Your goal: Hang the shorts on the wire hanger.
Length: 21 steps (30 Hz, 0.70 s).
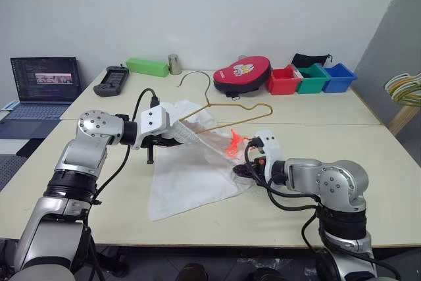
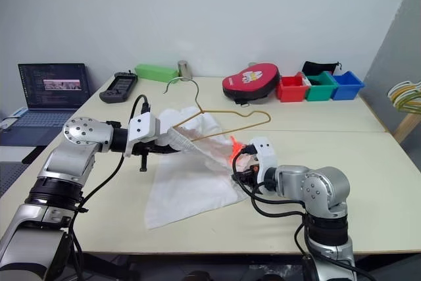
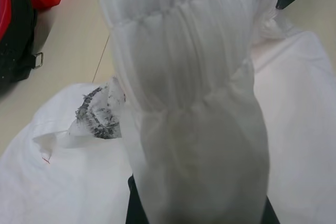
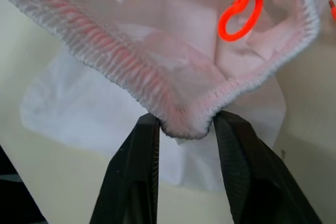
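— White fabric: one pair of shorts [image 1: 191,176] draped on the desk [image 1: 329,129], one wire hanger [image 1: 223,113] with its left end inside them.
— Grippers?
— Two. Left gripper [image 1: 179,133] clamped on the waistband; right gripper [image 4: 186,129] straddling the waistband's other end, fingers apart.

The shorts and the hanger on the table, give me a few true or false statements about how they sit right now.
1. The left gripper is shut on the waistband of the shorts. True.
2. The wire hanger hangs from a rack. False: its left end is inside the waistband of the shorts.
3. The orange-red cord is near the right gripper. True.
4. The right gripper's fingers are far from the shorts. False: the waistband edge sits between them.
5. The red pouch lies on the shorts. False: it lies apart, behind them.
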Available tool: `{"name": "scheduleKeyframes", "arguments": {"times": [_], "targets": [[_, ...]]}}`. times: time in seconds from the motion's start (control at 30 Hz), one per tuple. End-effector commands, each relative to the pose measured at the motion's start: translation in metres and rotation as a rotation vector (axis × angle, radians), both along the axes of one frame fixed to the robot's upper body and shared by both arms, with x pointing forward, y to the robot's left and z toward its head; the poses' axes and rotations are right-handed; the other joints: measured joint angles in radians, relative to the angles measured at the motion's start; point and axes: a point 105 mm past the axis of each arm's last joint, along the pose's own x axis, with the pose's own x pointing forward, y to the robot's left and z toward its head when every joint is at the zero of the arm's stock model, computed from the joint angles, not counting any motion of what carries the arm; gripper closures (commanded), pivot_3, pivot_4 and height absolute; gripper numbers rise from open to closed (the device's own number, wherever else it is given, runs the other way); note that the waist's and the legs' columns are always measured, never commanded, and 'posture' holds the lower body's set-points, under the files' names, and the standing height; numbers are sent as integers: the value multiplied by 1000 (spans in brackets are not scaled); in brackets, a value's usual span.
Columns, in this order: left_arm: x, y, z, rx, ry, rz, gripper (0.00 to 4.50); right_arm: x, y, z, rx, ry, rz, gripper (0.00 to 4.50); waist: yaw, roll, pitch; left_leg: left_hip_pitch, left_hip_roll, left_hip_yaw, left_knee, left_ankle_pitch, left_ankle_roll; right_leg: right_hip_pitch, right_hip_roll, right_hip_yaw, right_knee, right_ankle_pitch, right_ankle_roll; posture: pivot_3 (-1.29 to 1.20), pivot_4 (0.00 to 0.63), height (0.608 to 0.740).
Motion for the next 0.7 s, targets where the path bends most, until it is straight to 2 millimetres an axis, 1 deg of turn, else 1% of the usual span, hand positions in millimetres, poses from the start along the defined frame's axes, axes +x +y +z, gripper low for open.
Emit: {"name": "scheduleKeyframes", "arguments": {"times": [0.03, 0.07, 0.13, 0.4, 0.47, 0.53, 0.63, 0.67, 0.7], "targets": [[3, -3, 14, -4, -61, -8, 4389, 4, -1, 6, -4, -30, -9, 3897, 0, 0, 0, 0, 0, 0, 0, 0, 0, 0, 0, 0, 0, 0, 0, 287, 0, 740], [3, -3, 14, -4, -63, -7, 4389, 5, -1, 7, -2, -34, -11, 4192, 1, 0, 0, 0, 0, 0, 0, 0, 0, 0, 0, 0, 0, 0, 0, 287, 0, 740], [4, -4, 14, -6, -66, -7, 4389, 8, -3, 9, -4, -43, -17, 4415, 1, 0, 0, 0, 0, 0, 0, 0, 0, 0, 0, 0, 0, 0, 0, 287, 0, 740], [5, -3, 15, -7, -73, -3, 4389, 12, -8, 11, -22, -54, -18, 4415, 0, 0, 0, 0, 0, -1, 0, 0, 0, 0, 0, -1, 0, 0, 0, 282, 0, 740], [4, -3, 14, -3, -70, -8, 4389, 14, -14, 12, -45, -67, -19, 4415, 0, 0, 0, 0, 0, -1, 0, 0, 0, 0, 0, -1, 0, 0, -1, 283, 0, 740], [-1, -1, 12, 9, -37, -25, 4389, 19, -31, 12, -134, -108, -25, 4415, 1, 0, 0, 0, 0, -1, 0, 0, 0, 0, 0, -1, 0, 0, -1, 284, 0, 740], [-18, 7, 6, 74, 50, -87, 4389, 27, -74, 9, -316, -173, -30, 4415, 1, 1, 1, -1, 0, -1, 0, 0, 0, 0, 0, -1, -2, 0, -1, 285, 0, 740], [-24, 12, 2, 116, 72, -111, 4389, 28, -84, 9, -344, -180, -27, 4415, 1, 1, 1, -1, -1, 0, 0, 0, 0, 0, -1, -1, -2, -1, -1, 285, 0, 740], [-27, 14, 0, 143, 86, -126, 4389, 29, -88, 9, -355, -184, -22, 4415, 1, 1, 1, -2, 0, 0, 0, 0, 0, 0, -1, -1, -2, -1, -1, 287, 0, 740]]}}
